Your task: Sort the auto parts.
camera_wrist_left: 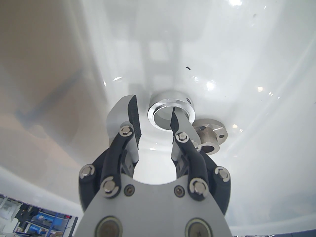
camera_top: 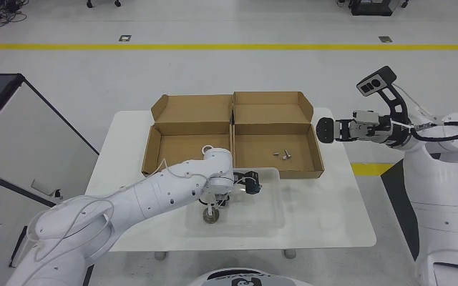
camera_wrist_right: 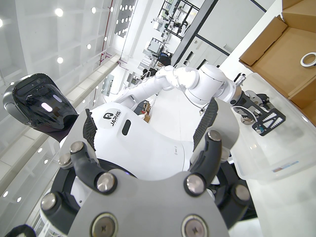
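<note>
A: Where is your left tool [camera_wrist_left: 153, 103]?
B: Down in the clear plastic bin [camera_wrist_left: 197, 38], fingers spread. One pad sits inside the metal collar ring [camera_wrist_left: 172, 98] and the other outside it, with no squeeze on it. A flanged coupling [camera_wrist_left: 212, 134] lies just beside the ring on the bin floor.
A: And your right tool [camera_wrist_right: 149, 108]?
B: Raised at the tabletop's [camera_top: 336, 207] right side, near the right cardboard box [camera_top: 275, 114], fingers spread with nothing between them. Three bolts [camera_top: 280, 152] lie in that box, and the left cardboard box [camera_top: 187, 114] stands against it.
</note>
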